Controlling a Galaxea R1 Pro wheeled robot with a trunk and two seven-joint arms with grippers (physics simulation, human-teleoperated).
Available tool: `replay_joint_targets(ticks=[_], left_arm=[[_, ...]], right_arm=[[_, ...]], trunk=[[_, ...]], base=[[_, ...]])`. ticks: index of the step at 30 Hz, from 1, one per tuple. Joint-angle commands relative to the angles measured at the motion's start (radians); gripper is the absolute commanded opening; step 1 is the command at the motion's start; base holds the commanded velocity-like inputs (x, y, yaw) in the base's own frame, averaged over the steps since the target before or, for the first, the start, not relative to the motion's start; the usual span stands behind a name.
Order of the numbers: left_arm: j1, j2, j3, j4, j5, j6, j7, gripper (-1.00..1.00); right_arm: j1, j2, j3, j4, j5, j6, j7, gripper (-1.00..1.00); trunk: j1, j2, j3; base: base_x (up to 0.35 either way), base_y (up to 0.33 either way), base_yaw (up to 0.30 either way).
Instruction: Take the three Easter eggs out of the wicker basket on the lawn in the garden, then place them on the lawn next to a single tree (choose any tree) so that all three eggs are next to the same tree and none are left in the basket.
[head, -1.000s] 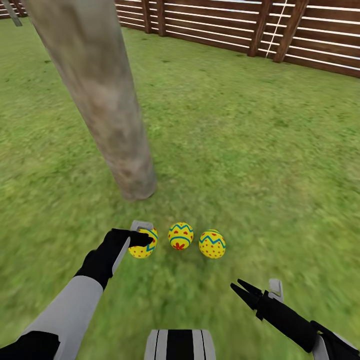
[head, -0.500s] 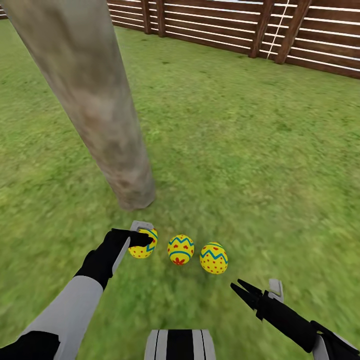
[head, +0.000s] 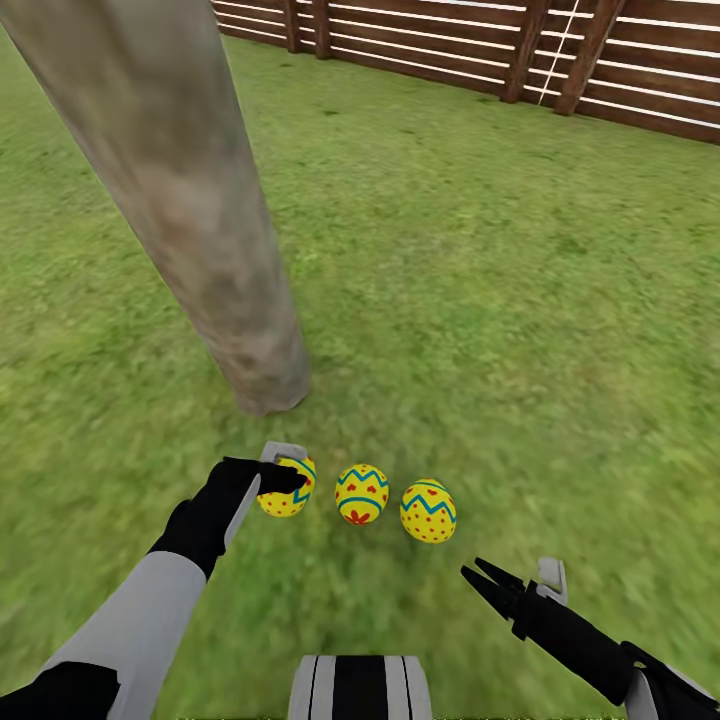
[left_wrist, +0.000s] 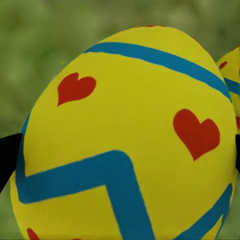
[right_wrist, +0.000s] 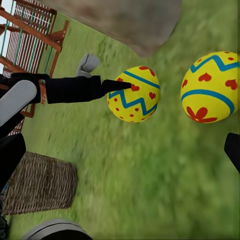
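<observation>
Two Easter eggs sit on the lawn (head: 520, 330) just in front of the tree (head: 190, 220), whose grey-beige trunk leans up out of the head view. Your left pincer (head: 290, 478) is clamped on the third, left egg (head: 287, 490), one black fingertip (right_wrist: 120, 85) pressed to its side in the right wrist view, and the egg is still held above the grass. The middle egg (head: 361, 494) lies just beside it, and the right egg (head: 428, 511) just beyond that. Your right pincer (head: 485, 580) hangs empty nearer the robot, its fingers spread apart, close to the right egg but not touching it. The wicker basket (right_wrist: 42, 182) stands behind on the grass; whether it is empty cannot be told from here. By the look of it, you are on the last placement. What remains is to lower the egg onto the grass, then part the left fingers gently and lift the arm straight away, so the egg does not roll from the trunk.
</observation>
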Motion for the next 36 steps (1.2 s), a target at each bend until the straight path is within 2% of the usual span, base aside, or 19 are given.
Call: replay_joint_targets(ticks=[1, 15, 21, 36], left_arm=[[0.000, 0.000, 0.000, -0.001, -0.005, 0.005, -0.005, -1.00], [0.000, 0.002, 0.000, -0.007, -0.004, 0.002, -0.005, -1.00], [0.004, 0.002, 0.000, -0.088, -0.004, 0.001, -0.005, -1.00], [0.005, 0.002, -0.001, -0.118, -0.004, 0.000, -0.004, -1.00]], right_arm=[[-0.001, 0.001, -0.002, 0.000, -0.002, 0.008, 0.003, 1.00], [-0.001, 0.000, -0.002, 0.000, -0.003, 0.008, 0.002, 1.00], [-0.001, 0.000, -0.003, 0.000, -0.001, 0.009, 0.002, 1.00], [-0.001, 0.000, -0.002, 0.000, -0.003, 0.009, 0.003, 1.00]], trunk=[[0.000, -0.001, -0.005], [0.007, -0.004, -0.059], [0.009, -0.005, -0.082], [0.016, -0.009, -0.140]], base=[[0.000, 0.000, 0.000], [0.000, 0.000, 0.000], [0.000, 0.000, 0.000], [0.000, 0.000, 0.000]])
